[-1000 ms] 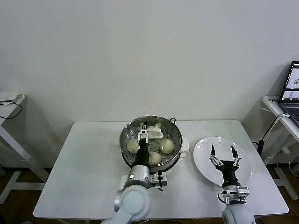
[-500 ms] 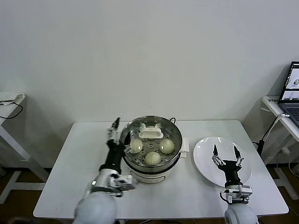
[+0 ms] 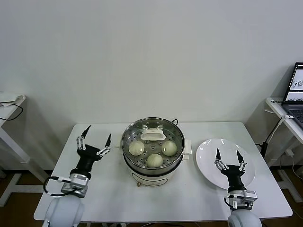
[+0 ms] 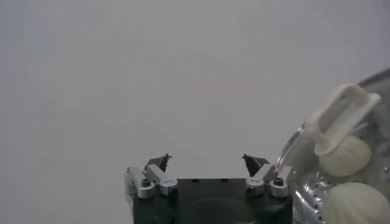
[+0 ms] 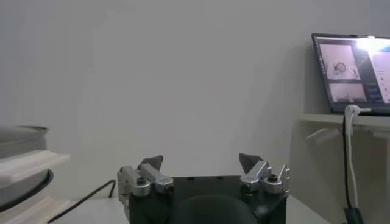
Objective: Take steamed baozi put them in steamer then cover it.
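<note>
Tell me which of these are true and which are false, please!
1. The glass lid is on the steamer. True.
2. The white plate has buns on it. False: it has no buns on it; three buns can be seen, and they sit inside the steamer under the lid.
3. The left gripper is holding the lid's handle. False: it is open over the table, off to the steamer's left, holding nothing.
4. The right gripper is open above the plate. True.
5. A laptop sits on a side table to the right. True.
</note>
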You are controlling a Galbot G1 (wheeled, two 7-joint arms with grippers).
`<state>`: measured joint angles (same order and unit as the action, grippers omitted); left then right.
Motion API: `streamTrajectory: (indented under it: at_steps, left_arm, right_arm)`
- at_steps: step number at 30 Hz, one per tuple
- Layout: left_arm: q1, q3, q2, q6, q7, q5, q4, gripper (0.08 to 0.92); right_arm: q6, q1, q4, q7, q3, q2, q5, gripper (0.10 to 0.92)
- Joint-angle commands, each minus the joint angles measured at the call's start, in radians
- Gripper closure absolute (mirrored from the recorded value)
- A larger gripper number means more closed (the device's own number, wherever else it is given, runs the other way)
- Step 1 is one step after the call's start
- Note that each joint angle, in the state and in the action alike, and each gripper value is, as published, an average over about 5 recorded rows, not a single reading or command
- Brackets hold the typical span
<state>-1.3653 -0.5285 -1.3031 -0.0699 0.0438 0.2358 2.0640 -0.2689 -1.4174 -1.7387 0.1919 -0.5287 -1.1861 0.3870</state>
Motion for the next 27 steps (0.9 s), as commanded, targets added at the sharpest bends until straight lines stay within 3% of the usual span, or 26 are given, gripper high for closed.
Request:
streamTrajectory:
  at_steps: [1, 27]
  left_arm:
    - [-0.045, -0.146, -0.014, 0.180, 0.000, -0.327, -0.169, 0.177]
    - [-0.110, -0.143, -0.036, 0.203, 0.019, -0.250, -0.164, 0.177]
  right_arm:
    - [0.010, -0.042, -0.015, 0.008, -0.002, -0.017, -0.035, 0.203]
    - [0.043, -0.088, -0.074, 0.015, -0.017, -0.036, -0.040, 0.203]
